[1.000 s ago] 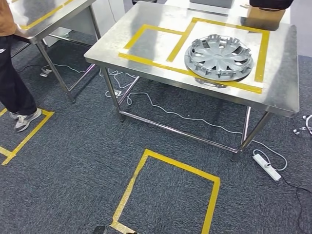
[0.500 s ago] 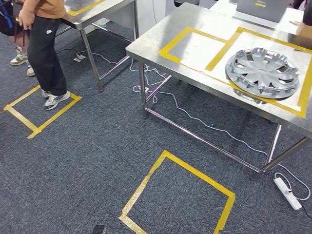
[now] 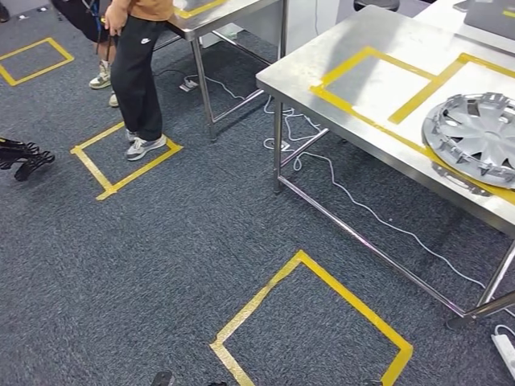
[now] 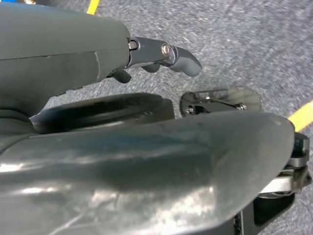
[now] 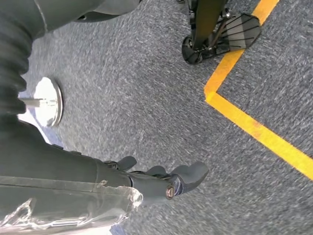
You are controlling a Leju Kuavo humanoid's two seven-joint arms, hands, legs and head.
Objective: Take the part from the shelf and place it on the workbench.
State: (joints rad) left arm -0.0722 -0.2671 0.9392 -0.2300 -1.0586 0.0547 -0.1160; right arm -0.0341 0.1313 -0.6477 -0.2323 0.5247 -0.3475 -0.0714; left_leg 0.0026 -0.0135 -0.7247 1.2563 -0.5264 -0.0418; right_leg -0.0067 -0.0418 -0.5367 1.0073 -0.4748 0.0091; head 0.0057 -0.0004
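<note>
Grey carpet (image 3: 152, 265) is marked w/ yellow tape squares (image 3: 313, 322). A steel workbench (image 3: 340, 60) is seen at right, w/ the part, a silver wheel cover (image 3: 476, 137), laid flat on it inside taped lines. A person (image 3: 137, 72) is stood by another table. Left hand (image 4: 164, 54) and right hand (image 5: 162, 178) are hung over the carpet, fingers loosely extended, nothing held.

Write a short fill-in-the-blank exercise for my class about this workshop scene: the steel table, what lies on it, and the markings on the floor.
1. The grey hubcap lies on the steel ____, inside a rectangle of tape.
2. The tape outlines on the carpet are ____ in colour.
3. A person in black trousers stands on a taped ____ on the floor.
4. A white power strip lies on the ____ near the table leg.

Missing words: table; yellow; square; carpet
</note>
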